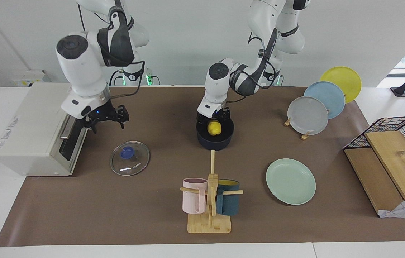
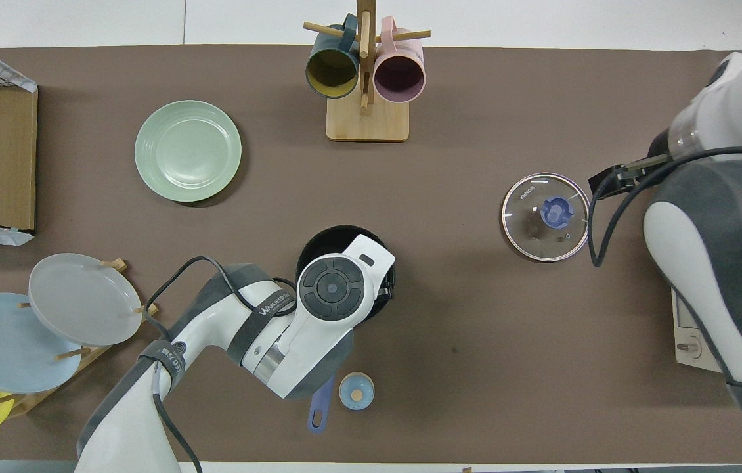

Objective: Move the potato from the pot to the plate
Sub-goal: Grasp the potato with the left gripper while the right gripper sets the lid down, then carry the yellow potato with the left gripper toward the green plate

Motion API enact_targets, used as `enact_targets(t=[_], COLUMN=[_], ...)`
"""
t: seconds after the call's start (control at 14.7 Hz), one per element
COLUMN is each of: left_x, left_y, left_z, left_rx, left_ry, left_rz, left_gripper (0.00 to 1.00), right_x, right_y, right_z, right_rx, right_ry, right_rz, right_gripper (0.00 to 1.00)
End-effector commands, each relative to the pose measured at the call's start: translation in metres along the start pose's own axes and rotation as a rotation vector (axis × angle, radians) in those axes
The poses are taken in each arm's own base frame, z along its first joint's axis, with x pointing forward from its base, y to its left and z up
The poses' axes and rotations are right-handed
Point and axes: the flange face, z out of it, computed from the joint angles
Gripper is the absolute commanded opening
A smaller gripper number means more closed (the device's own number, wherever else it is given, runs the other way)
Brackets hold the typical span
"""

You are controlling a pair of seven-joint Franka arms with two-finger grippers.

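Observation:
The yellow potato [image 1: 214, 128] is at the rim level of the dark navy pot [image 1: 215, 141], between the fingers of my left gripper [image 1: 214, 123], which is open around it from above. In the overhead view my left arm covers the potato and most of the pot [image 2: 316, 244]; the pot's blue handle [image 2: 320, 402] points toward the robots. The mint-green plate [image 1: 290, 181] lies flat, farther from the robots than the pot and toward the left arm's end; it also shows in the overhead view [image 2: 188, 150]. My right gripper [image 1: 106, 120] is open and empty, raised beside the toaster oven.
A glass lid with a blue knob [image 1: 129, 158] lies on the mat below my right gripper. The toaster oven [image 1: 37, 125] stands at the right arm's end. The mug rack [image 1: 209, 200], the plate rack [image 1: 317, 104], a wire basket [image 1: 399, 143] and a small blue cap [image 2: 356, 391] are also present.

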Motion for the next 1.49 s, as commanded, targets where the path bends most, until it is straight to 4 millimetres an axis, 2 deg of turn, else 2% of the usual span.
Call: enact_targets(t=[0.0, 0.07, 0.14, 0.27, 0.34, 0.61, 0.75, 0.88, 1.09, 1.15, 1.29, 1.43], left_x=[-0.004, -0.004, -0.002, 0.002, 0.004, 0.008, 0.018, 0.028, 0.072, 0.095, 0.14, 0.187], left_y=[0.0, 0.0, -0.002, -0.004, -0.005, -0.007, -0.011, -0.021, -0.053, -0.075, -0.117, -0.171], left_z=[0.009, 0.009, 0.009, 0.007, 0.006, -0.009, -0.045, -0.095, -0.17, -0.193, -0.214, -0.218], left_rx=[0.004, 0.006, 0.01, 0.011, 0.011, 0.013, 0.013, 0.016, 0.005, -0.015, -0.027, -0.037], left_ry=[-0.005, -0.007, -0.007, -0.005, -0.003, -0.005, -0.006, -0.015, -0.028, -0.041, -0.071, -0.06], left_rz=[-0.009, -0.006, -0.004, -0.01, -0.012, -0.018, -0.035, -0.059, -0.073, -0.079, -0.058, -0.029], left_gripper=[0.87, 0.69, 0.44, 0.04, 0.0, 0.0, 0.0, 0.0, 0.0, 0.0, 0.0, 0.0], right_x=[-0.033, -0.038, -0.041, -0.044, -0.045, -0.044, -0.043, -0.044, -0.044, -0.044, -0.044, -0.045], right_y=[0.009, 0.01, 0.013, 0.032, 0.034, 0.045, 0.048, 0.053, 0.049, 0.049, 0.051, 0.056], right_z=[-0.043, -0.047, -0.045, -0.042, -0.041, -0.043, -0.042, -0.043, -0.043, -0.043, -0.043, -0.043], right_rx=[0.009, -0.008, -0.009, 0.009, 0.01, 0.003, 0.012, 0.014, 0.015, 0.015, 0.015, 0.028], right_ry=[-0.036, -0.044, -0.066, -0.079, -0.081, -0.07, -0.067, -0.063, -0.061, -0.061, -0.06, -0.061], right_rz=[0.089, 0.09, 0.096, 0.132, 0.138, 0.154, 0.162, 0.168, 0.166, 0.165, 0.165, 0.18], right_gripper=[1.0, 1.0, 1.0, 1.0, 1.0, 1.0, 1.0, 1.0, 1.0, 1.0, 1.0, 1.0])
